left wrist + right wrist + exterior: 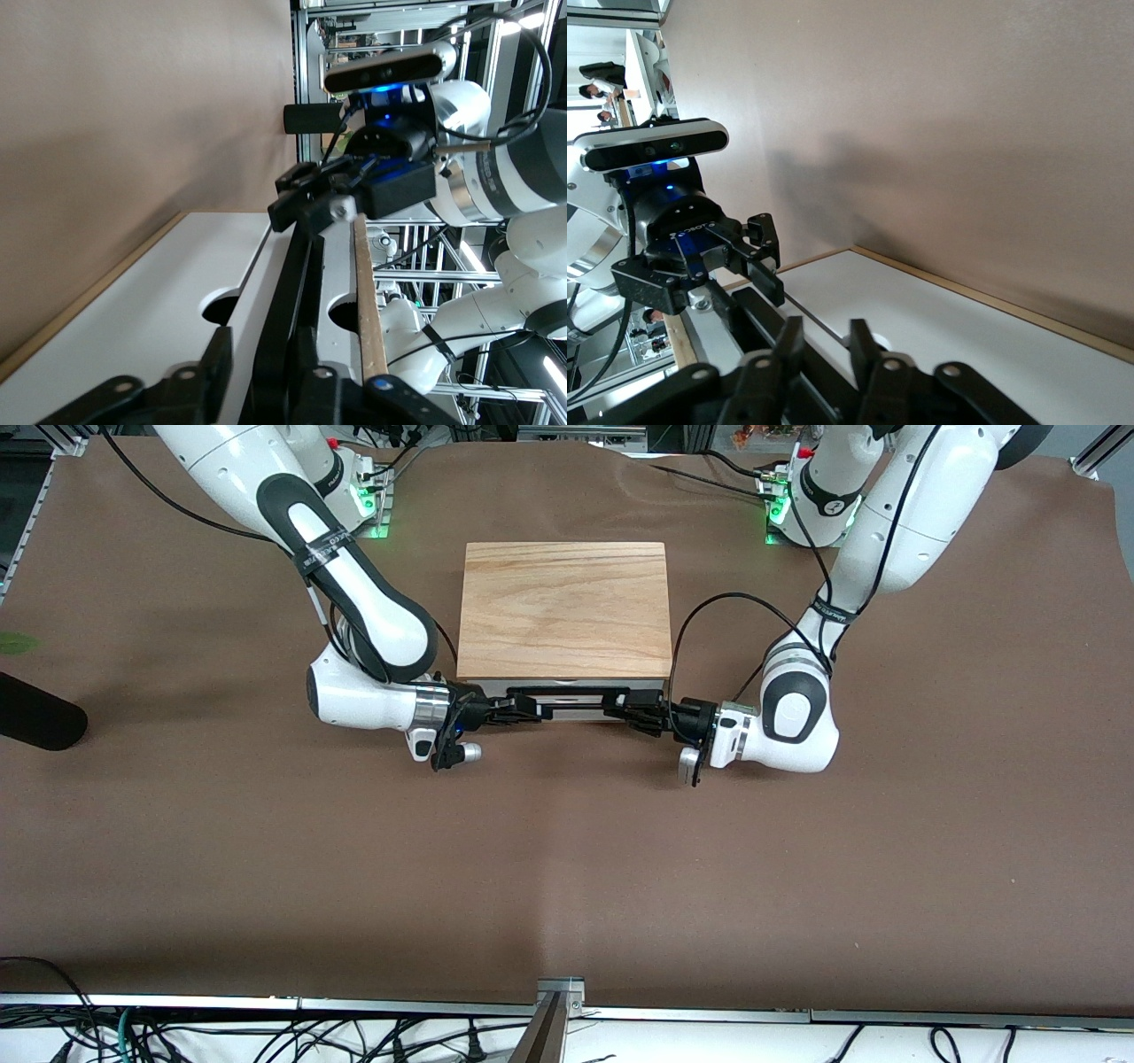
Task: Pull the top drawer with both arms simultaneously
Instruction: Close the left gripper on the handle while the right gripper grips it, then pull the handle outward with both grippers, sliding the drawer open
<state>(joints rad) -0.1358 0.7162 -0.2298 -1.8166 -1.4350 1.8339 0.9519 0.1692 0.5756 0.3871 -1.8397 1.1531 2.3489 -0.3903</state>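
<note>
Black handle (pixel 571 701) of the top drawer (pixel 574 710) is about to be clamped by our left gripper (pixel 640 716) and right gripper (pixel 509 708) fingers, one per end, for an even pull.

Counter (pixel 266 868): matt brown, paper-like sheet, faint creases; box top (pixel 564 607): light wood, visible grain, satin; drawer (pixel 177 292) front: smooth white panel, light-wood edge; handle (pixel 283 310): thin black bar, slight sheen; arms (pixel 372 615): glossy white plastic shells, black bands, brushed silver metal wrists; left end effector (pixel 640 714) and right end effector (pixel 514 708): matt black.
</note>
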